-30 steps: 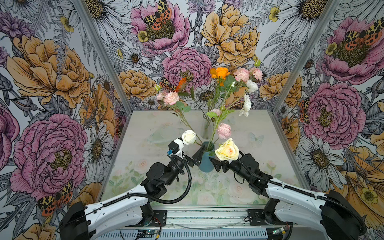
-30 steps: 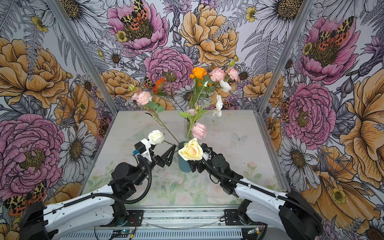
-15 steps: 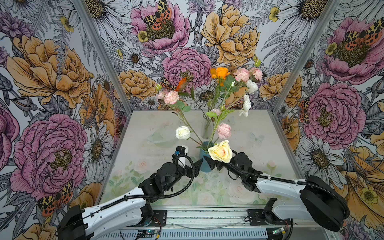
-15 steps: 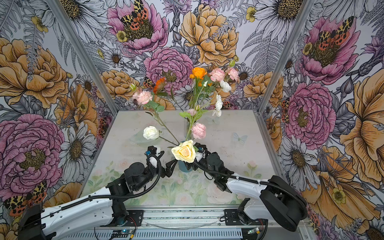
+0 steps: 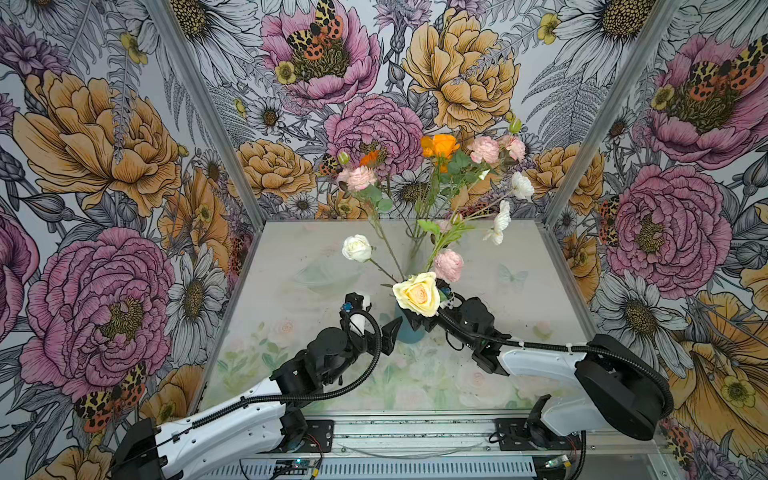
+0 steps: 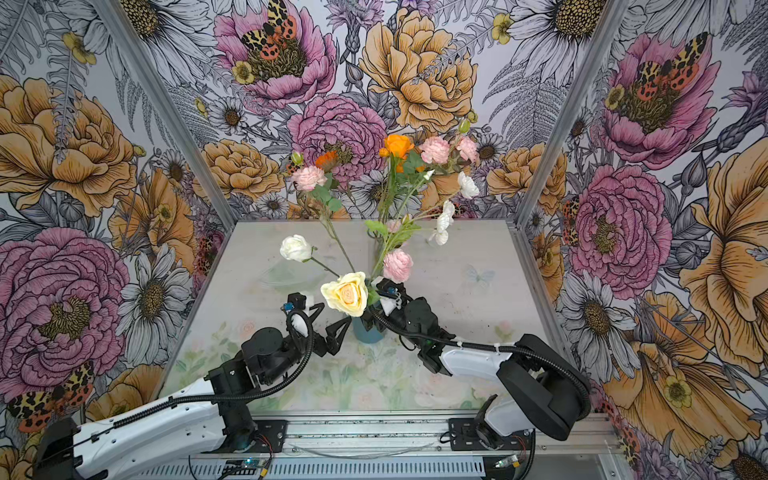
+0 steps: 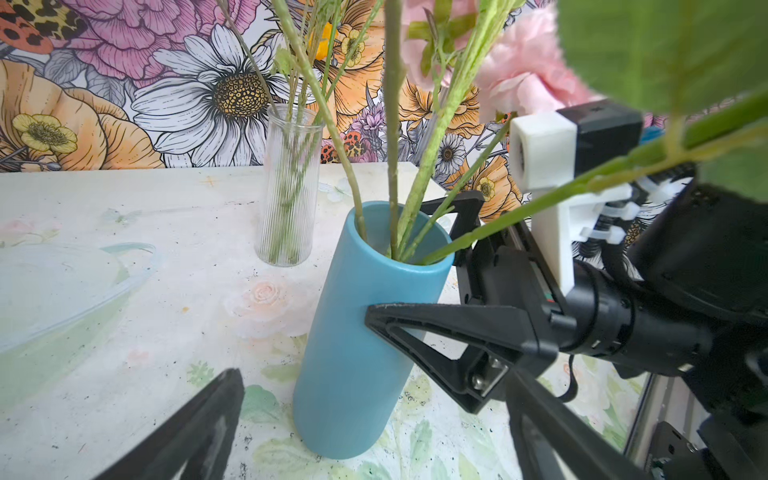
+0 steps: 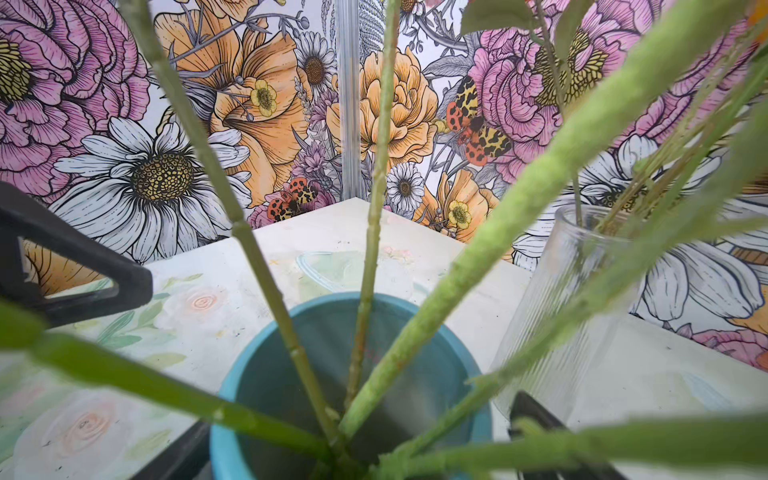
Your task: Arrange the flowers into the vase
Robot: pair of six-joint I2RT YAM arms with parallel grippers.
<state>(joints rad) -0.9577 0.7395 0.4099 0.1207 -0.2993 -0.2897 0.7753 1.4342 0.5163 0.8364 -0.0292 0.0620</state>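
Nearest the rail, the left gripper [image 6: 334, 316] stands just short of the blue vase [image 7: 357, 332], its black wedge-shaped jaws spread wide and holding nothing. The right gripper [image 7: 395, 259] comes in from the other side with jaws equally wide, one on each side of the vase's matte wall. It straddles the vase rather than clamping it, and whether the nearer tip touches cannot be told. The flowers [image 5: 428, 226] already stand in vessels. Several fuzzy green stems fan out of the plain blue cylinder, among them a cream-yellow rose [image 5: 417, 294] leaning low over the right arm's wrist. Just behind, a ribbed clear glass vase [image 7: 286, 187] holds thinner stems topped by orange and pale pink blooms. No loose stem shows on the pale printed table [image 5: 291, 249]. The task therefore looks close to done, at the tidying stage. The next move likely calls for the right claw to close carefully on the blue vase — the springy, crossing stems could catch a jaw and tip the tall, narrow vase.
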